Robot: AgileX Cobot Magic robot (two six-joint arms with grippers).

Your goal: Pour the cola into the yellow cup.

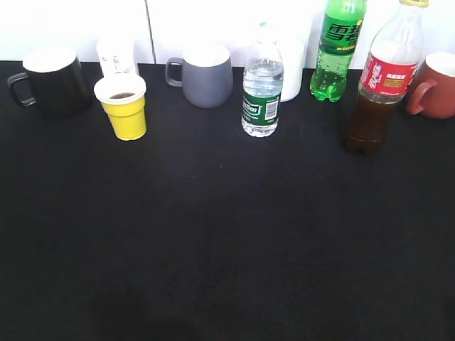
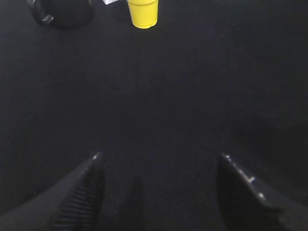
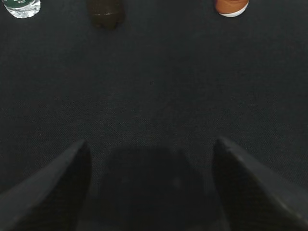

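Note:
The cola bottle [image 1: 380, 85] stands upright at the back right of the black table, capped, with dark liquid in its lower part; its base shows in the right wrist view [image 3: 107, 12]. The yellow cup [image 1: 124, 106] stands at the back left with a little dark liquid inside; it also shows in the left wrist view [image 2: 143, 13]. My left gripper [image 2: 160, 156] is open and empty over bare cloth, far in front of the cup. My right gripper [image 3: 150, 142] is open and empty, far in front of the bottle. Neither gripper shows in the exterior view.
A black mug [image 1: 51, 80], a white cup [image 1: 116, 57], a grey mug [image 1: 205, 74], a small water bottle [image 1: 262, 92], a green soda bottle [image 1: 338, 50] and a red mug [image 1: 437, 85] line the back. A white wall stands behind.

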